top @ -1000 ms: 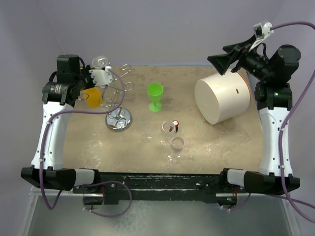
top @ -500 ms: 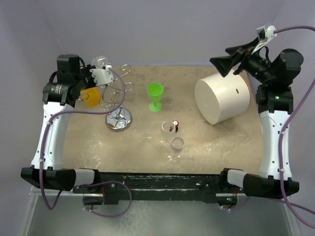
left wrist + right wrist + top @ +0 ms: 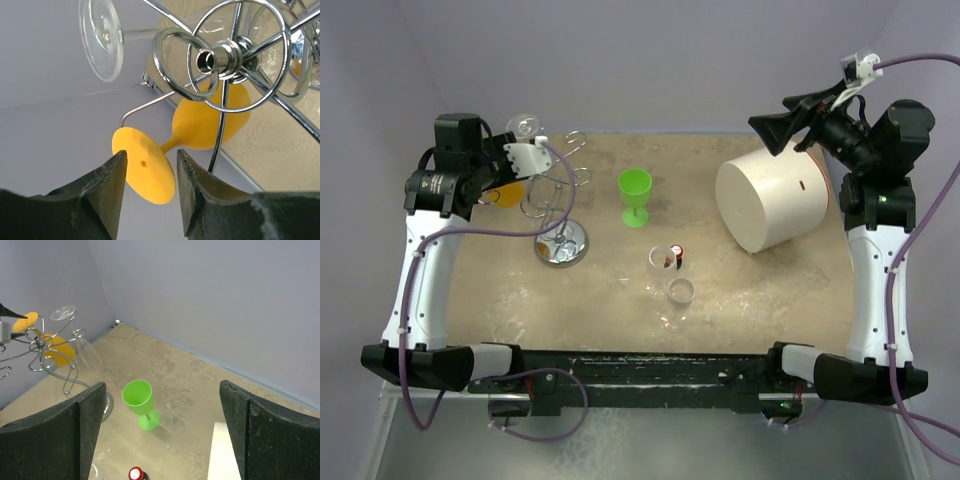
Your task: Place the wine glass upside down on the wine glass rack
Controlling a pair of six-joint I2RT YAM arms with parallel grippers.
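Note:
The wine glass rack [image 3: 561, 245] stands at the table's left, its chrome hub [image 3: 220, 55] close in the left wrist view. A yellow wine glass [image 3: 210, 122] hangs upside down from one wire arm, foot toward the camera. My left gripper [image 3: 151, 155] is open, its fingers on either side of that foot, with a gap on the right. From above, the left gripper [image 3: 503, 178] sits beside the glass [image 3: 506, 192]. A clear glass [image 3: 101, 37] also hangs on the rack. My right gripper [image 3: 770, 125] is held high at the back right, wide open and empty.
A green wine glass [image 3: 635, 190] stands upright mid-table, also seen below the right gripper [image 3: 137, 397]. Two clear glasses [image 3: 665, 262] [image 3: 678, 295] stand nearer the front. A big white cylinder [image 3: 770, 200] lies at the back right. The purple wall is close behind the rack.
My left gripper's jaws have spread apart off the yellow glass's foot, and the glass now hangs on the rack arm. The right arm has shifted slightly right.

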